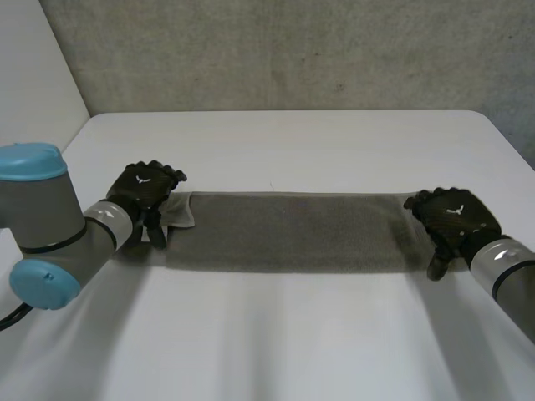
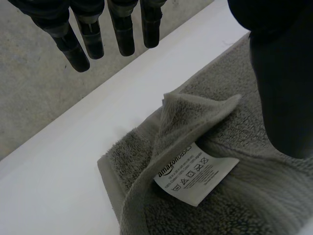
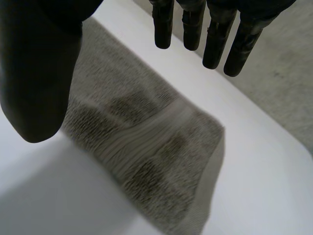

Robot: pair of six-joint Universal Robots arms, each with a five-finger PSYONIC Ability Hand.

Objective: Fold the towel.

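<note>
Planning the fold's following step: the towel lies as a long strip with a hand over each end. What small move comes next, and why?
Probably lower both hands and pinch the short ends. The grey towel lies flat on the white table. The left hand and right hand are over its ends, fingers straight, gripping nothing. The corner by the label is flipped up.

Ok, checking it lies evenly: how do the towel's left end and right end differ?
The left end has a corner flipped over; the right end lies flat. The left end bares a white label; the right end a woven band. Both sit by open hands: left hand, right hand.
</note>
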